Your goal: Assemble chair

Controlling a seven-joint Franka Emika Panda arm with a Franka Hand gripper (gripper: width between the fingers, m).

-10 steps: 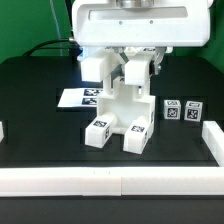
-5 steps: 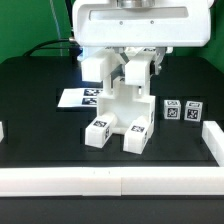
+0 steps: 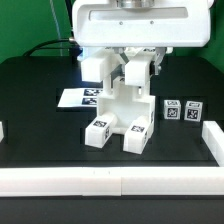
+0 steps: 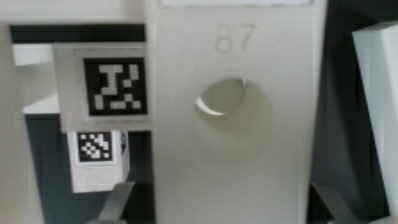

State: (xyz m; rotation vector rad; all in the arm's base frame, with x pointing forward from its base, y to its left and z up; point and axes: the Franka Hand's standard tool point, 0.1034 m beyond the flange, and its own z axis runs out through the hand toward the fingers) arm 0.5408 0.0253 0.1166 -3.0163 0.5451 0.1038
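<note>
The partly built chair stands mid-table, white blocks with tags on its two front feet. My gripper comes down from above onto its upright white part. In the wrist view that part is a tall white slab with a round hole. My gripper is shut on the slab, with a dark finger pressed against each of its edges. Two tags show beside the slab.
The marker board lies flat to the exterior view's left of the chair. Dark equipment stands behind it. Two small tagged parts sit at the right. White border rails run along the front and sides.
</note>
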